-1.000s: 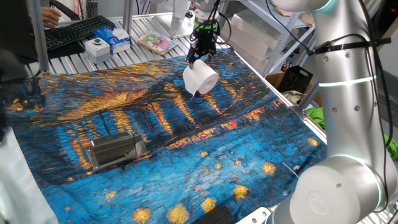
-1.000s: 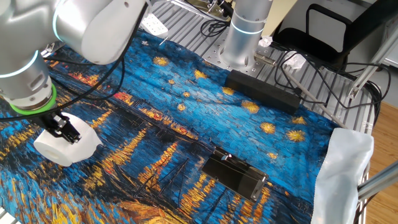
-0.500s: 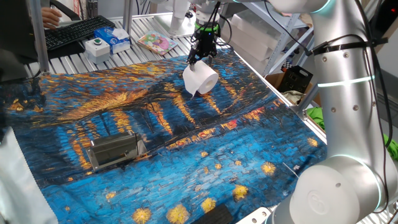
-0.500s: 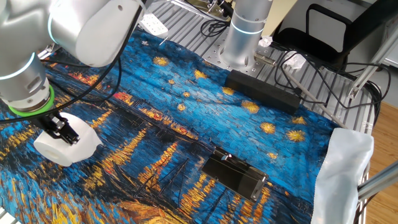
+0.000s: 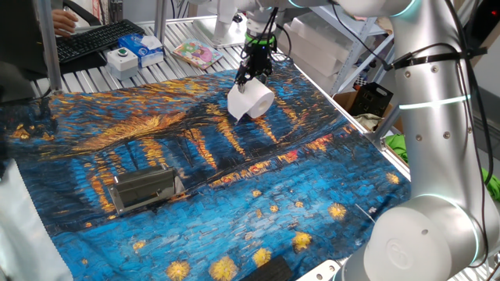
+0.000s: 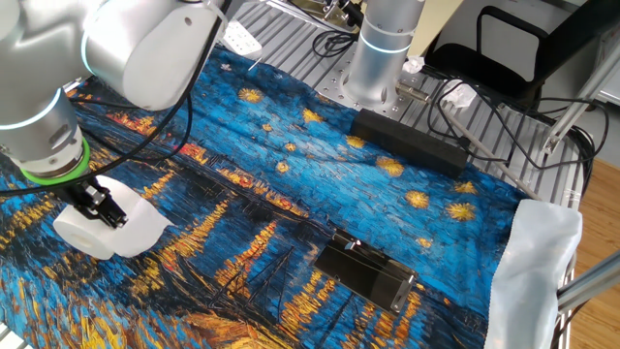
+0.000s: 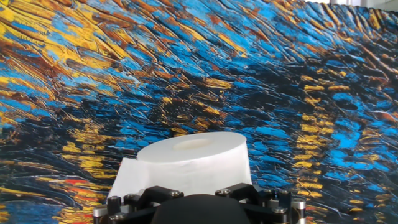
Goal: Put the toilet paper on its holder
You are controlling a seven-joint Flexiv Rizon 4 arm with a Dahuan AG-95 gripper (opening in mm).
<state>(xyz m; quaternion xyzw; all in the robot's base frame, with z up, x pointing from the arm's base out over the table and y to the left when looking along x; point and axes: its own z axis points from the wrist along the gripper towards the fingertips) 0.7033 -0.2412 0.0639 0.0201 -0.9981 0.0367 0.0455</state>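
Observation:
The toilet paper (image 5: 250, 101) is a white roll resting on the painted cloth at the far side, a loose sheet end hanging off it. My gripper (image 5: 253, 76) comes down from above and is open at the toilet paper (image 6: 105, 229), its black fingers (image 6: 97, 205) by the roll. In the hand view the toilet paper (image 7: 193, 160) fills the space right in front of my gripper (image 7: 198, 200). The holder (image 5: 144, 188) is a grey metal bracket lying flat on the cloth near the front left, far from the roll. The holder (image 6: 366, 272) shows dark in the other fixed view.
A blue and orange painted cloth (image 5: 234, 179) covers the table. Behind it stand a white button box (image 5: 123, 58), a blue tissue box (image 5: 145, 47), a keyboard (image 5: 94, 39) and a colourful packet (image 5: 195, 53). A long black box (image 6: 412, 142) lies by the arm's base (image 6: 381, 58).
The gripper and the roll have shifted slightly, and the roll has tilted. The loose sheet end now hangs out at the roll's side.

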